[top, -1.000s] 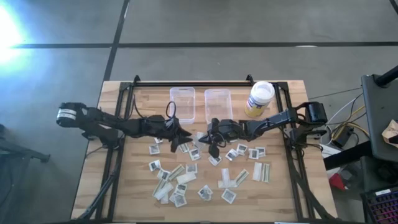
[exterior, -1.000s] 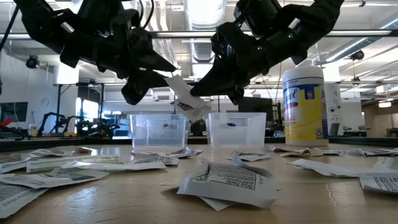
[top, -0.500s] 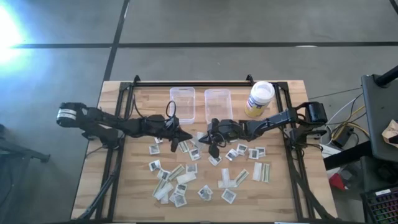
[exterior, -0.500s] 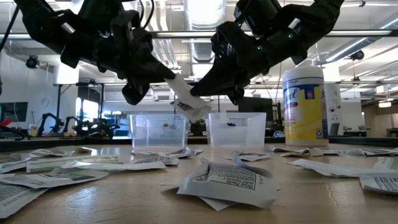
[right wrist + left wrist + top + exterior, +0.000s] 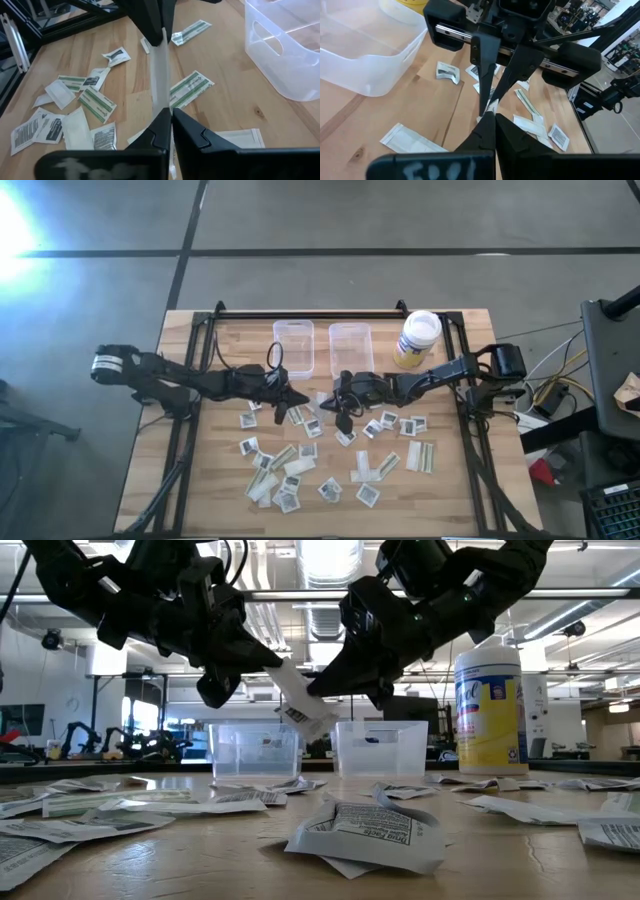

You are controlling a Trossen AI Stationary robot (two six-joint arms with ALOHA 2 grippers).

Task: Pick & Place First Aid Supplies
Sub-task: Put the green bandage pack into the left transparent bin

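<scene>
At the bottom centre of the low view a crumpled white paper packet with dark print [image 5: 365, 832] lies nearest on the pale wooden table [image 5: 520, 860], with more flat packets [image 5: 300, 470] scattered across the lower middle of the high view. Above them, mid-frame, the left gripper [image 5: 268, 665] and the right gripper [image 5: 322, 690] both pinch one long narrow pale strip packet [image 5: 300, 700], each with its fingers closed on an end, holding it clear of the table. Behind stand two clear plastic rectangular bins [image 5: 255, 750] and, at right, a yellowish jar with a white lid [image 5: 490, 710].
</scene>
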